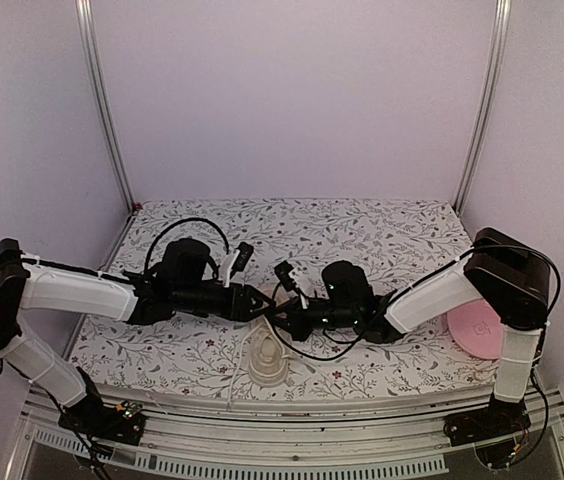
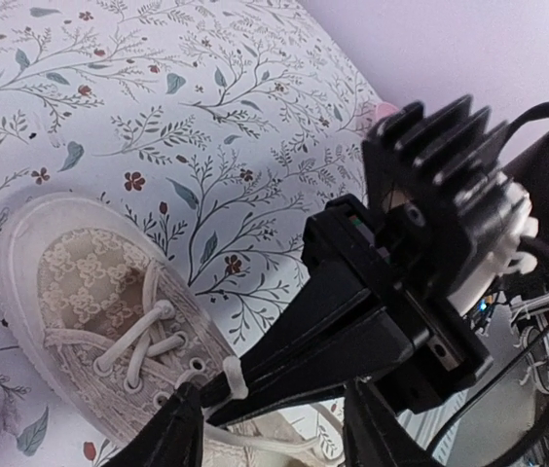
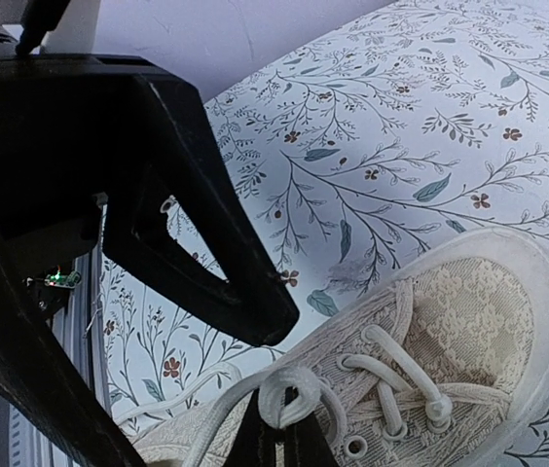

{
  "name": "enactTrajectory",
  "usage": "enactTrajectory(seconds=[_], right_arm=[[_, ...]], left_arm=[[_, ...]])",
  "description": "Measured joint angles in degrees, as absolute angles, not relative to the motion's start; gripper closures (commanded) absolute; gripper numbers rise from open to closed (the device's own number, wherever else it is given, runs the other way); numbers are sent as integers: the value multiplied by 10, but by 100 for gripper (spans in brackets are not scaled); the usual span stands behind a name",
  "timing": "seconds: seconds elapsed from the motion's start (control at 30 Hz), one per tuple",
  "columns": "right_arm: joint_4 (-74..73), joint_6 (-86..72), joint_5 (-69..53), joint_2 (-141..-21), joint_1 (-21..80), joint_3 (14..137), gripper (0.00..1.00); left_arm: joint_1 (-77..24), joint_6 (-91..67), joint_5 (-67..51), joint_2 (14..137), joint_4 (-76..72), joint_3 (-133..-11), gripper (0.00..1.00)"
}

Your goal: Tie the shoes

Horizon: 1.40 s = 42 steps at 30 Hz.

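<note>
so we reckon we're mid-knot here: the right gripper (image 1: 276, 318) is pinched together on a loop of white lace (image 3: 289, 394) just above the sneaker (image 1: 267, 358), which sits near the front edge of the table (image 1: 362, 225), between both arms. the left gripper (image 1: 260, 303) has its fingers apart, right beside that loop. next it probably needs to catch the other strand without dragging the sneaker off the edge. there's lots of room behind, and the pink plate (image 1: 477, 330) is well off to the right.
</note>
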State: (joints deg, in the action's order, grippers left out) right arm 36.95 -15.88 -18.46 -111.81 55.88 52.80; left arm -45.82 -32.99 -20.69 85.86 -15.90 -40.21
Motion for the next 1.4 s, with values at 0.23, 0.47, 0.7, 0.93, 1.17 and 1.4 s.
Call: enactTrajectory(seconds=[0.23, 0.47, 0.7, 0.93, 1.17, 1.4], right_arm=[[369, -155, -185, -1118, 560, 528, 98], [369, -154, -185, -1118, 562, 528, 98], [368, -152, -185, -1118, 565, 528, 98], [368, -151, -176, -1115, 566, 527, 47], [342, -142, -150, -1013, 563, 475, 25], [305, -150, -160, -915, 566, 399, 27]], left_arm=[[-458, -334, -201, 879, -168, -409, 62], [-457, -336, -202, 893, -168, -413, 71], [-456, -342, -204, 910, -174, -421, 89], [-456, -342, -200, 912, -178, -422, 100], [-456, -344, -190, 904, -182, -404, 100], [-456, -348, -189, 899, -186, -395, 100]])
